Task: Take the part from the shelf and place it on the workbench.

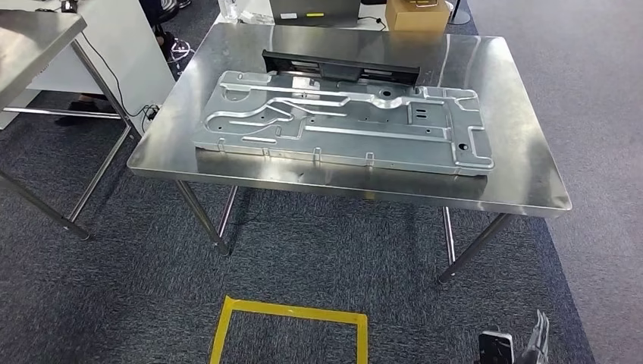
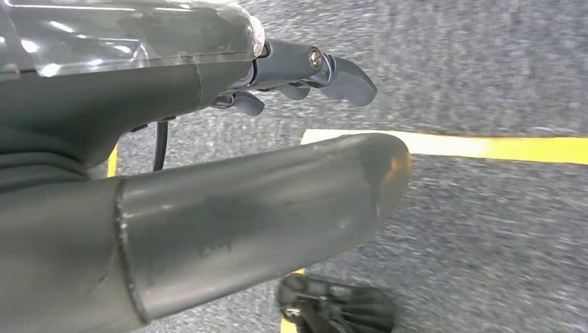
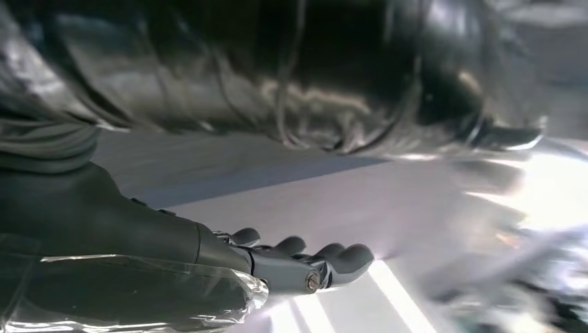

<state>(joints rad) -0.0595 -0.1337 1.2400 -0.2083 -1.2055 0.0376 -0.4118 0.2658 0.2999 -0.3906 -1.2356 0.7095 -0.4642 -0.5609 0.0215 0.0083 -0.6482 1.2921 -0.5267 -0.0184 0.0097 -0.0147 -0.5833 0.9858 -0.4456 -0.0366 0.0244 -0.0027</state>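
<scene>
1. Head view. The metal part [image 1: 345,121], a large stamped sheet, lies flat on the steel workbench [image 1: 523,178], with a black tray [image 1: 341,68] just behind it and a cardboard box [image 1: 415,14] at the far edge. A yellow tape square [image 1: 292,322] marks the carpet in front. The right hand [image 1: 534,341] shows at the lower edge, low and well apart from the part. Judged from this, the placement looks done. The near edge of the part runs close to the bench edge, so a knock against the bench could shift the part toward it.

2. Left wrist view. The left hand [image 2: 305,73] hangs above the carpet and a yellow tape line [image 2: 485,147], fingers [image 2: 347,76] loosely extended and holding nothing. A swing of the arm during a turn could strike a bench leg.

3. Right wrist view. The right hand [image 3: 298,267] is released, fingers [image 3: 347,258] slightly curled around nothing. The surroundings are blurred and bright, so clearance on that side cannot be judged, and a contact there could go unnoticed.
</scene>
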